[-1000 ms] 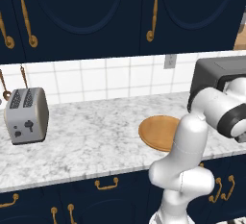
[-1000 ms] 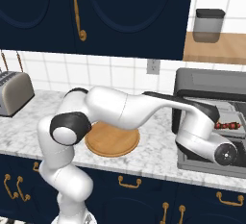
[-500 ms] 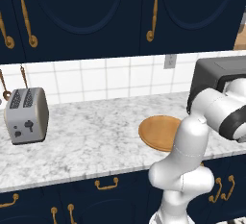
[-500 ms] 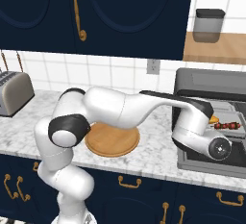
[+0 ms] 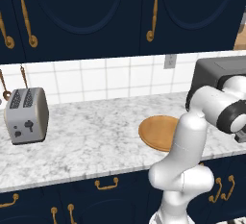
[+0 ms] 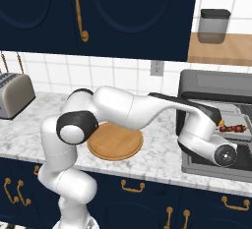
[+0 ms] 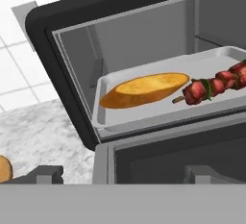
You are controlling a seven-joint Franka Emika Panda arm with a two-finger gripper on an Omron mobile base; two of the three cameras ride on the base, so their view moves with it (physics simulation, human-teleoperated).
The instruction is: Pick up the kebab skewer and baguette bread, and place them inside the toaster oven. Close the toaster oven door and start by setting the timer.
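Gripper [image 7: 117, 176] open, empty, before oven [image 7: 57, 21] | baguette [image 7: 144, 89], skewer [image 7: 214, 87] on tray [image 7: 103, 117] inside | door [image 7: 168, 158] down: rigid, hinged; lift by handle edge

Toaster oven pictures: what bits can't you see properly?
- Toaster oven, left base view: front hidden by the arm.
- Kebab skewer, hand view: far end cut off by the right edge.
- Toaster oven door, hand view: lower part cut off.
- Timer knob: cannot be made out.
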